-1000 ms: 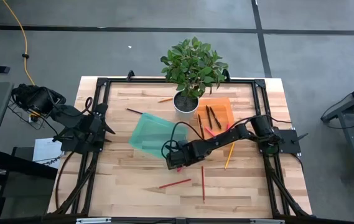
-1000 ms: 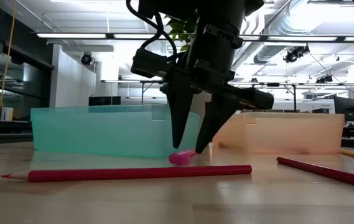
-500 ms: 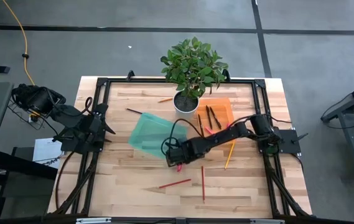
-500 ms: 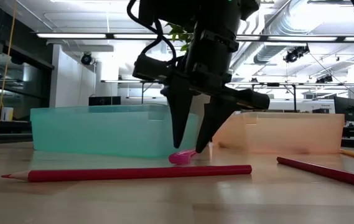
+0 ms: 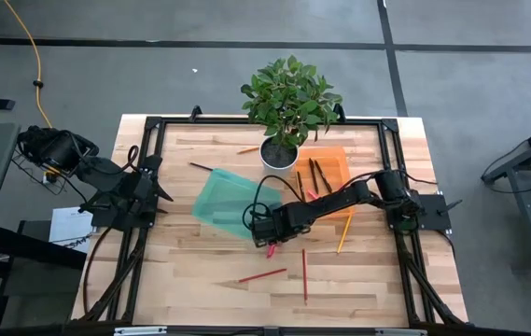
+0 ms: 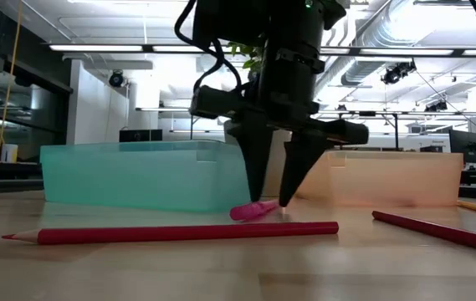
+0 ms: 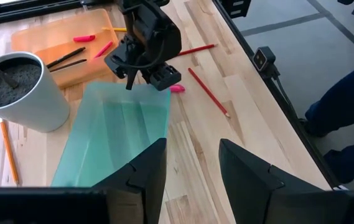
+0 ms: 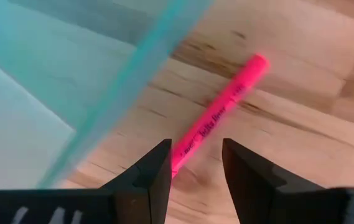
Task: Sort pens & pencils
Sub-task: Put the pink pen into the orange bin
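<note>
A bright pink pen (image 8: 217, 112) lies flat on the wood beside the teal tray (image 5: 223, 201), also seen in the low view (image 6: 254, 210). My right gripper (image 6: 273, 202) points down over the pen's near end. It is open, with one finger on each side of the pen and the tips close to the table. Whether a finger touches the pen, I cannot tell. The orange tray (image 5: 330, 163) holds black pens (image 5: 319, 175) and pink pens (image 7: 83, 38). Two red pencils (image 5: 262, 275) and a yellow pencil (image 5: 343, 233) lie loose. My left gripper (image 5: 158, 185) waits open at the table's left edge.
A potted plant (image 5: 279, 154) stands at the far middle, between the trays. A dark pen (image 5: 202, 167) and an orange pencil (image 5: 247, 149) lie far of the teal tray. The long red pencil (image 6: 179, 233) lies just near of my right gripper. Bare wood shows along the near edge.
My right gripper has shifted a little toward the table's right, away from the teal tray's corner, while staying low over the pink pen. Its fingers have stayed open.
</note>
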`<action>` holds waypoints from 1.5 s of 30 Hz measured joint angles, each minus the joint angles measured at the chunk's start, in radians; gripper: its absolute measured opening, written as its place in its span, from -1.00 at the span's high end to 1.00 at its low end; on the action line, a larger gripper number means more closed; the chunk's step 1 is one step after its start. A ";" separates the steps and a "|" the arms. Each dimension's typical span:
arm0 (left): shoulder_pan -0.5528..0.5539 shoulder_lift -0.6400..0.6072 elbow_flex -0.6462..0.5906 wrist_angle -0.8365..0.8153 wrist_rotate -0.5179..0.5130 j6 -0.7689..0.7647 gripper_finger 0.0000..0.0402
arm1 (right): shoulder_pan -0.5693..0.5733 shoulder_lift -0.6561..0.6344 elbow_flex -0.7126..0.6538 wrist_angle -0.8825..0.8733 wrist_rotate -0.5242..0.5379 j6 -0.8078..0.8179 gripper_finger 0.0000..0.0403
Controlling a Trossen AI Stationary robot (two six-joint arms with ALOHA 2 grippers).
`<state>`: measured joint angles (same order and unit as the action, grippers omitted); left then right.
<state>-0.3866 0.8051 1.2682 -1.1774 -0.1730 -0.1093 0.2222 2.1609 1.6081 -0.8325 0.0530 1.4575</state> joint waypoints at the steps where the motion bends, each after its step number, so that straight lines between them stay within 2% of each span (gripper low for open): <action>1: 0.000 0.000 0.000 0.000 0.000 0.000 0.34 | 0.000 0.000 0.000 -0.009 -0.002 0.000 0.34; 6: 0.000 0.000 0.000 0.001 0.000 0.000 0.34 | 0.002 0.000 0.000 -0.012 -0.008 -0.001 0.34; 11: 0.000 0.000 0.000 0.001 0.006 0.000 0.34 | 0.002 0.000 0.001 0.063 -0.017 0.001 0.34; 28: 0.000 0.000 0.000 0.000 0.008 0.000 0.33 | 0.001 0.000 0.001 -0.050 -0.051 -0.045 0.34; 45: 0.000 0.000 0.000 0.000 0.008 0.002 0.33 | -0.008 0.000 0.001 -0.002 -0.038 -0.096 0.34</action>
<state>-0.3866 0.8051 1.2686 -1.1774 -0.1654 -0.1074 0.2146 2.1609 1.6089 -0.8341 0.0154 1.3617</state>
